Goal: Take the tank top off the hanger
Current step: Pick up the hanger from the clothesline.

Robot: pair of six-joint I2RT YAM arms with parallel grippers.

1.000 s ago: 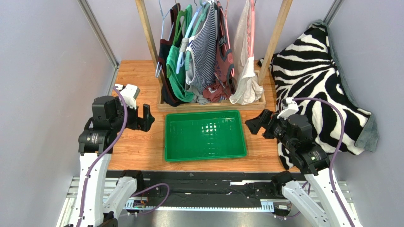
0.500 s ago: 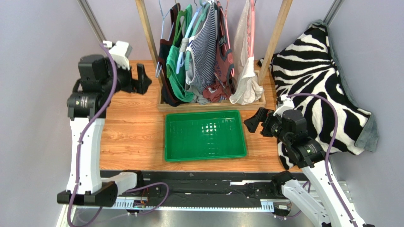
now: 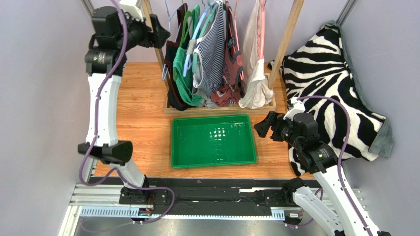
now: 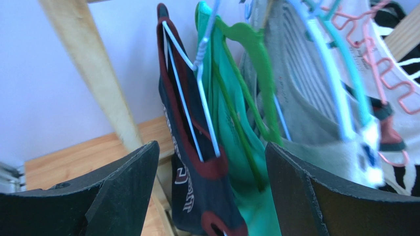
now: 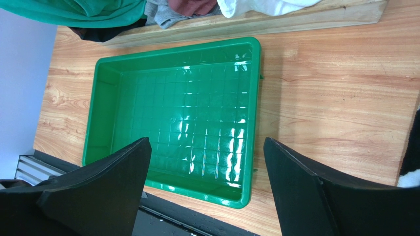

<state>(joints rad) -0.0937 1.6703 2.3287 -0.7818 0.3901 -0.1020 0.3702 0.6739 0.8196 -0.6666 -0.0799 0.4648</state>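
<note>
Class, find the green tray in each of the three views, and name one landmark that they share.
Top external: tray at centre, in front of the rack.
Left wrist: not in it.
Right wrist: fills the middle of the picture.
Shared landmark: the green top hanging on the rack, seen in all three.

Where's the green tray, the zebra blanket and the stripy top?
green tray (image 3: 213, 163): top view, near rim.
zebra blanket (image 3: 320, 73): top view, striped middle.
stripy top (image 3: 215, 49): top view, front panel.

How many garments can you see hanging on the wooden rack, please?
5, left to right: a dark maroon-trimmed tank top, a green top, a grey striped top, a reddish-brown top and a white top at the right end. Others may be hidden between them.
</note>
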